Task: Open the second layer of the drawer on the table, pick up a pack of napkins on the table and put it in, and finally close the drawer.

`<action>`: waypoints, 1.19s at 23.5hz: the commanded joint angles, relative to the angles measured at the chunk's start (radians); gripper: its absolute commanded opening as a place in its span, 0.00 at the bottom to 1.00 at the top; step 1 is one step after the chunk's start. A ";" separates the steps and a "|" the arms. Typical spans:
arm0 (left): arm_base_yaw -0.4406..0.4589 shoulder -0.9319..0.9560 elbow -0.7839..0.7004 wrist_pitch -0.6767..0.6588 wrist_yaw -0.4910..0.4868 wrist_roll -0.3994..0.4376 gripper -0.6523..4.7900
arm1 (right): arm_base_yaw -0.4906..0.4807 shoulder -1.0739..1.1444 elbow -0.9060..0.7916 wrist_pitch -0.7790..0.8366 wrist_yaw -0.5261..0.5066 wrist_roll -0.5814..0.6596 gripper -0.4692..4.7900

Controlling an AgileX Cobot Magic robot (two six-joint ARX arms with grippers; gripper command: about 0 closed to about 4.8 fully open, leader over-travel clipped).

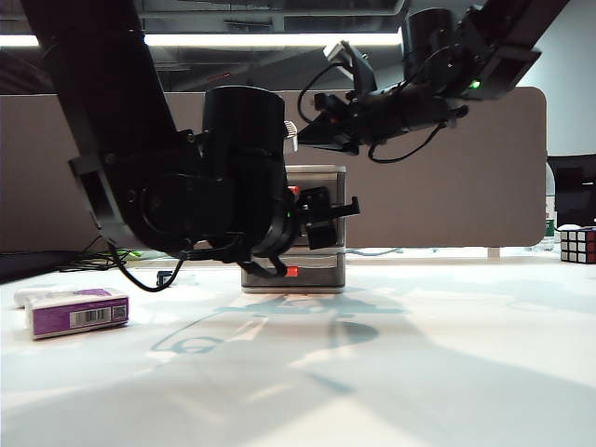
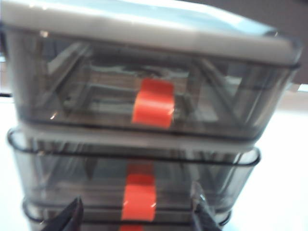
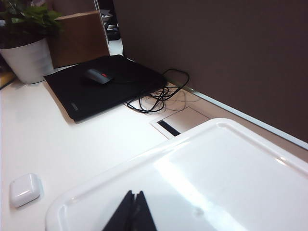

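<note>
Left gripper stands open at the second layer of the drawer, gripping nothing; right gripper, fingertips together and empty, hovers above the drawer

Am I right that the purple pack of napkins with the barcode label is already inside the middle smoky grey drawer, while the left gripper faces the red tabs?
Not quite. The exterior view shows the purple pack of napkins lying on the white table, left of the grey three-tier drawer unit. The left gripper does face the red tabs.
</note>
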 commanded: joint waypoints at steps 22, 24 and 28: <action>0.051 0.013 0.016 -0.010 0.067 0.005 0.53 | 0.021 0.003 0.011 -0.131 0.005 -0.003 0.08; 0.053 0.015 0.017 -0.009 0.068 0.005 0.50 | 0.021 0.003 0.011 -0.130 0.005 -0.003 0.08; 0.055 0.017 0.034 -0.035 0.097 0.005 0.51 | 0.021 0.003 0.011 -0.131 0.005 -0.003 0.08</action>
